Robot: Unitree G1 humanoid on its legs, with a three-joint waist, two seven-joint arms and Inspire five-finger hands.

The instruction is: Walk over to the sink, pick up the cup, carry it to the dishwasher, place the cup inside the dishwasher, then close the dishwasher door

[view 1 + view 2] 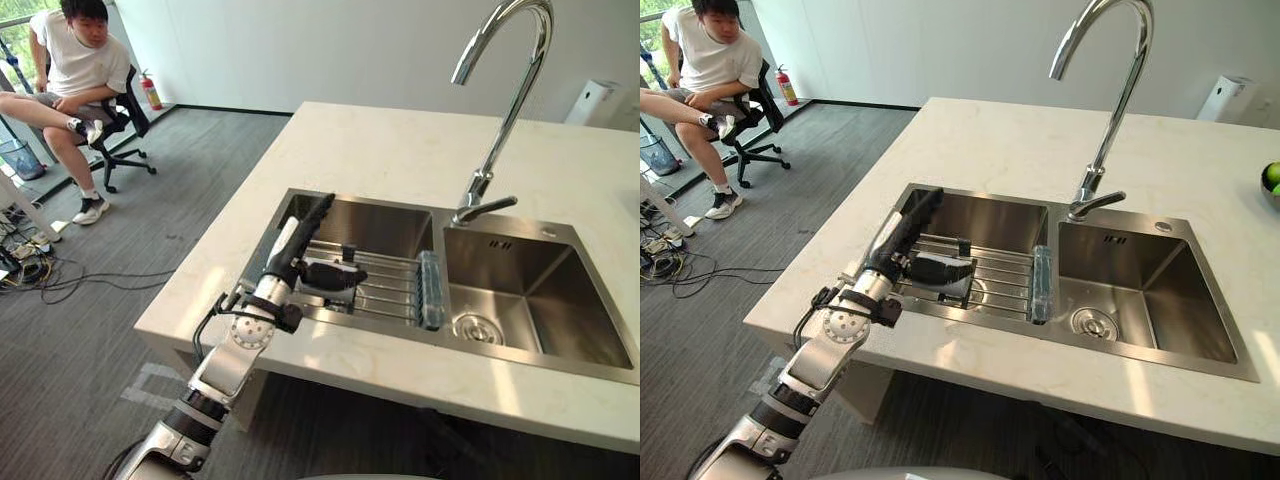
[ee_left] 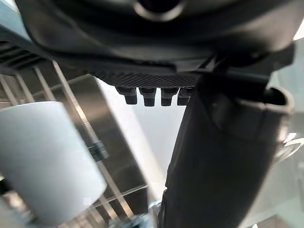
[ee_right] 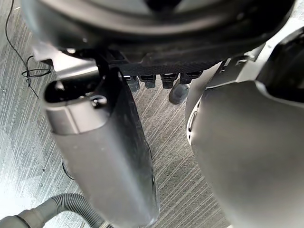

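white cylindrical cup (image 2: 45,161) just beside the dark left hand (image 1: 292,266), not gripped
it lies on the steel wire rack (image 1: 392,287), opposite the thumb; your fingers are straight and hold nothing. shift the hand sideways until the cup sits between thumb and fingers, then curl round it. the right hand (image 3: 99,152) hangs relaxed, unused.

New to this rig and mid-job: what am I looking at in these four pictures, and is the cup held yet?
This is a humanoid robot. The two wide pictures come from its head, looking down on a pale stone counter with a steel double sink. The two close ones come from its wrists. The left hand reaches over the wire rack in the left basin, fingers straight. A white cylinder, probably the cup, sits beside it, ungripped. The right hand hangs over grey carpet, holding nothing.
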